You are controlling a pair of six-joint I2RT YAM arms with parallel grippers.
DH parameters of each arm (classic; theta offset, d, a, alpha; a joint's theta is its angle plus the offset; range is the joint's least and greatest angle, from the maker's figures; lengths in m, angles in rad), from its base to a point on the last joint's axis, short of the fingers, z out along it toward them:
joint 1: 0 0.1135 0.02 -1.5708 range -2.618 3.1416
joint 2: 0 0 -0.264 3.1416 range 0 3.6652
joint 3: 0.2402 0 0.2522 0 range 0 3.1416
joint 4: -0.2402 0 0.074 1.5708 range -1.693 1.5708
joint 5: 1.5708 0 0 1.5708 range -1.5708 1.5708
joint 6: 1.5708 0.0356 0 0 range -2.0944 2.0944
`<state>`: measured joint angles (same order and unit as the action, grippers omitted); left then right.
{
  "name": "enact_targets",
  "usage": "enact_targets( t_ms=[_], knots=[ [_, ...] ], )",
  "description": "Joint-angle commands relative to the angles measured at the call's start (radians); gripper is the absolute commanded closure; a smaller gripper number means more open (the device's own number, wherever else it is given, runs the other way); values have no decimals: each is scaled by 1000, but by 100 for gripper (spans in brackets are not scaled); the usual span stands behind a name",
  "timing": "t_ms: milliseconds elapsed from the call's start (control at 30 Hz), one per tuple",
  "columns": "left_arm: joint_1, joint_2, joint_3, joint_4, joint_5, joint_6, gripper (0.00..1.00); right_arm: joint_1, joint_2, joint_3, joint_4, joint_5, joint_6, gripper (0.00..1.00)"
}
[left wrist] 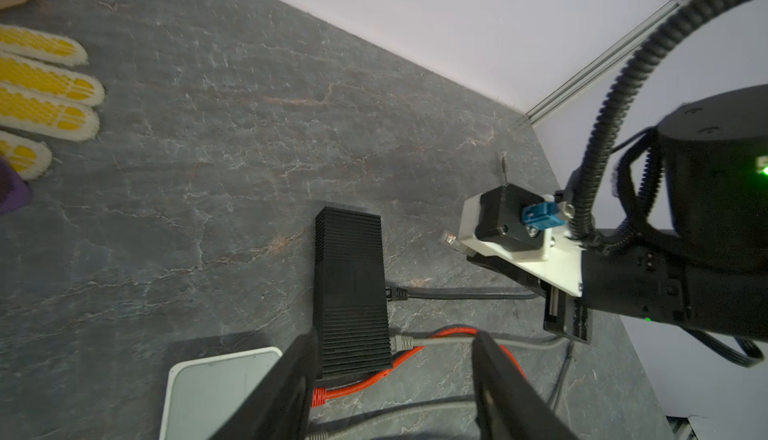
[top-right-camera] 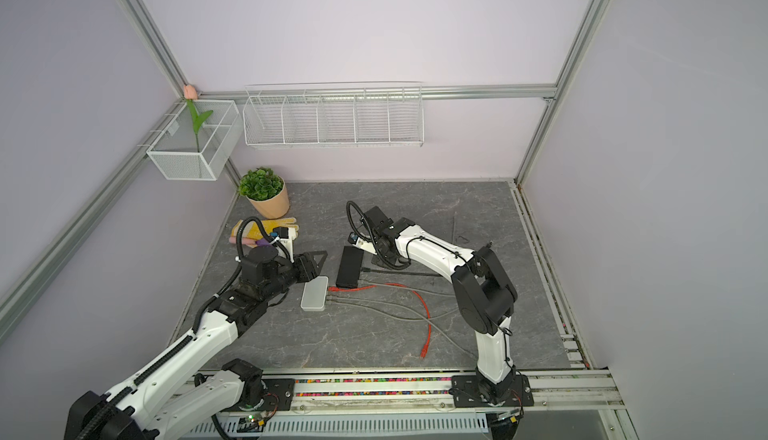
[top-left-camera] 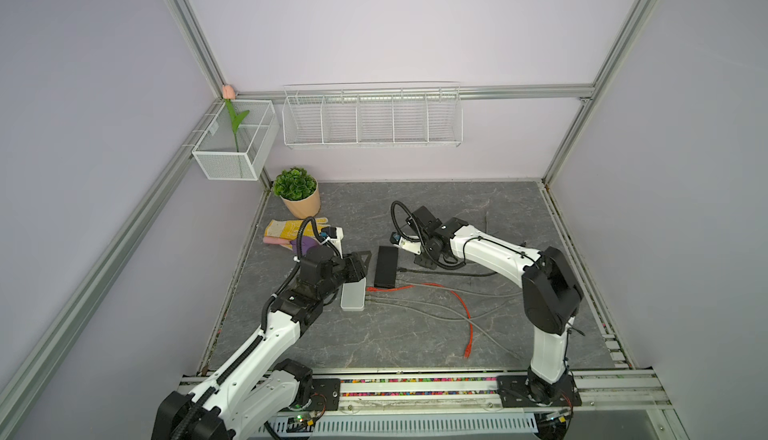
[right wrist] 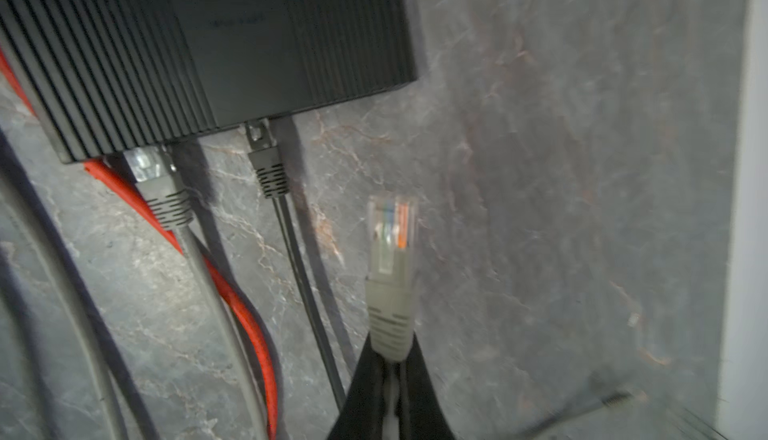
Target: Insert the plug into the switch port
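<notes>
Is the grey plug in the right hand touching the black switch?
Apart. In the right wrist view, bare tabletop shows between the tip of the grey plug and the edge of the black switch. The right hand grips its boot.

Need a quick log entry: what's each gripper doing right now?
Left gripper: open, gripping nothing.
Right gripper: shut on the grey plug.

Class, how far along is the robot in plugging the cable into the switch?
Done: the right gripper has the grey plug clamped by its boot. In hand: the plug points toward the black switch, still short of it. Left: lining it up with a port and pushing it in.
</notes>
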<state>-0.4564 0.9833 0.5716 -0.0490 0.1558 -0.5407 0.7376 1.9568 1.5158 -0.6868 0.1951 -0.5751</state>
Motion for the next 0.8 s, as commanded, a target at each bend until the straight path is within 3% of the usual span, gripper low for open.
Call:
enact_targets(
  t_ms=[0, 367, 767],
  knots=[
    [16, 78, 7, 93, 32, -10, 41, -18, 25, 32, -34, -107, 17, 93],
    [44, 469, 164, 145, 51, -6, 43, -31, 156, 117, -57, -195, 38, 93],
    [50, 723, 278, 208, 150, 12, 48, -52, 221, 167, -82, -176, 52, 93]
  ],
)
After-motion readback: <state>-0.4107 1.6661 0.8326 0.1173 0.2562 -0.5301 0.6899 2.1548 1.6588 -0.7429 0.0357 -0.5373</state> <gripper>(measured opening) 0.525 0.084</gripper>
